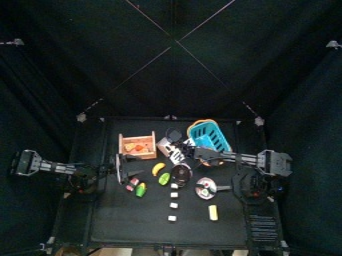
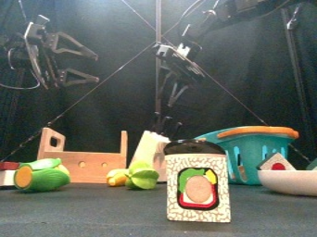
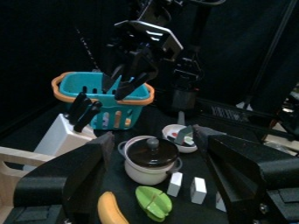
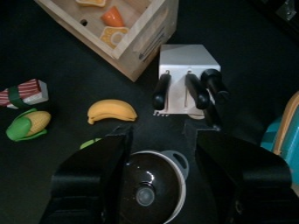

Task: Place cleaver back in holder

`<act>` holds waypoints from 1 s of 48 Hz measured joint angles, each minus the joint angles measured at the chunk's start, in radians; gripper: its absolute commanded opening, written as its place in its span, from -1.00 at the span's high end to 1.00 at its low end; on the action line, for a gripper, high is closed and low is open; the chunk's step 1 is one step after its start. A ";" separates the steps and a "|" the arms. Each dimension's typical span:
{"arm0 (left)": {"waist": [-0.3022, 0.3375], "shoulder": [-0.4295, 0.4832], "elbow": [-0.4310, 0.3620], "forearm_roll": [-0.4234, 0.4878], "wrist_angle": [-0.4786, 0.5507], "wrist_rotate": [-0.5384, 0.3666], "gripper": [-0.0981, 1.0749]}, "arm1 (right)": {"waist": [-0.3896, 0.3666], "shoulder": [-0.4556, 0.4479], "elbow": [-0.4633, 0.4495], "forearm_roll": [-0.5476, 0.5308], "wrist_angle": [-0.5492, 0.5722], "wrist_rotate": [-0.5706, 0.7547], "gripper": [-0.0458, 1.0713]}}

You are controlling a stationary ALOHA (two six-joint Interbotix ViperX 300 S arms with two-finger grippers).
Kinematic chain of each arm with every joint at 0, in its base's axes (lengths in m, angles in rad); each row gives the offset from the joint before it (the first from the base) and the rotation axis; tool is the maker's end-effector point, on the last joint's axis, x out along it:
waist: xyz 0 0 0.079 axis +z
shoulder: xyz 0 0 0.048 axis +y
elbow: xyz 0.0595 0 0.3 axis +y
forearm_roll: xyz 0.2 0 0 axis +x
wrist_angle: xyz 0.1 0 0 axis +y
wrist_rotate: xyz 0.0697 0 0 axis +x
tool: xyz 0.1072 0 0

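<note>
**Right hand over the knife holder, both hands empty**

- The holder [image 4: 187,59] stands at about 12 o'clock from the middle of the bench [image 1: 134,215]. It sits between the wooden crate [image 1: 138,147] at 11 o'clock and the blue basket [image 1: 207,132] at 1 o'clock.
- Four black handles [image 4: 190,87] stick out of the holder's light top, side by side. One of them may be the cleaver, but I cannot tell which. No knife is lying loose on the bench that I can find.
- The right hand [image 4: 158,136] reaches in from the 3 o'clock side and hangs above the holder, clear of the handles. Its jaws are spread wide with nothing between them. The other arm's camera shows its fingers [image 3: 121,80] pointing down over the handles, apart from them.
- The left hand [image 3: 158,144] is just left of the middle of the bench, a short way from the holder. Its jaws are also wide apart and hold nothing.
- A pot [image 4: 152,188] with its lid on stands near the middle of the bench.
- A banana [image 4: 111,111] lies on the bench towards 10 o'clock and an ear of corn [image 4: 26,124] towards 8 o'clock.
</note>
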 measured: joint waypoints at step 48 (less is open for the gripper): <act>-0.015 -0.002 0.014 0.002 0.000 0.000 -0.92 | 0.052 -0.009 0.035 -0.026 0.021 -0.003 -0.62</act>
